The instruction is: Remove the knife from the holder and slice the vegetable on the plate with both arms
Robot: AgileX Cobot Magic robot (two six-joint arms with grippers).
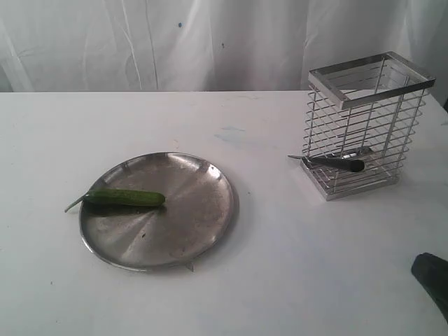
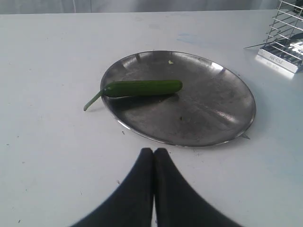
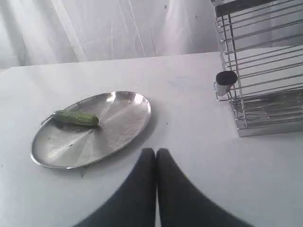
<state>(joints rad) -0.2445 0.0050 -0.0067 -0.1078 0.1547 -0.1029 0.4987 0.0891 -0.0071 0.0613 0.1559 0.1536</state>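
Note:
The dark green vegetable (image 1: 126, 198) lies on the left part of the grey steel plate (image 1: 203, 224), its pale stem over the rim. The knife (image 1: 334, 162) lies low across the silver wire holder (image 1: 364, 126) at the right, its blade tip poking out on the left side and its black handle end (image 3: 226, 78) sticking out through the bars. My left gripper (image 2: 154, 152) is shut and empty, short of the plate (image 2: 208, 118) and the vegetable (image 2: 142, 88). My right gripper (image 3: 155, 152) is shut and empty, short of the plate (image 3: 123, 123) and the holder (image 3: 265, 71). The vegetable (image 3: 75, 117) shows there too.
A white table (image 1: 280, 280) carries everything, with a white curtain (image 1: 210, 42) behind it. A black part of the right arm (image 1: 432, 274) shows at the lower right corner of the exterior view.

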